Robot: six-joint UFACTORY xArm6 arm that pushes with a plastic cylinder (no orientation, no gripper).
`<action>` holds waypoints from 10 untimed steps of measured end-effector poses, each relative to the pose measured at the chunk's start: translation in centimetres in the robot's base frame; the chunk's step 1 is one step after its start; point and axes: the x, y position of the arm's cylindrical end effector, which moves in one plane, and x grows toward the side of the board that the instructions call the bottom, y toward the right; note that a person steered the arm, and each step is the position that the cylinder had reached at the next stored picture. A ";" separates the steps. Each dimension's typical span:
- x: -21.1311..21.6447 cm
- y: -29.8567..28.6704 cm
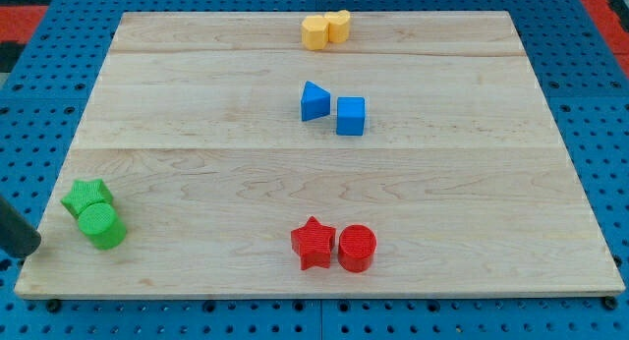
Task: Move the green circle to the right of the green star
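The green circle (pixel 102 226) sits near the board's lower left corner. The green star (pixel 86 198) touches it on its upper left side. My rod shows as a dark bar at the view's left edge, and my tip (pixel 35 250) ends just off the board's left edge. The tip is to the left of the green circle and slightly below it, apart from both green blocks.
A red star (pixel 314 244) and a red circle (pixel 357 249) sit side by side at the bottom middle. A blue triangle (pixel 314 101) and a blue cube (pixel 350 116) are in the middle. Two yellow blocks (pixel 324 29) sit at the top edge.
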 end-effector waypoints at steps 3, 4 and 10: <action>1.8 7.8; 3.4 10.2; 0.5 10.7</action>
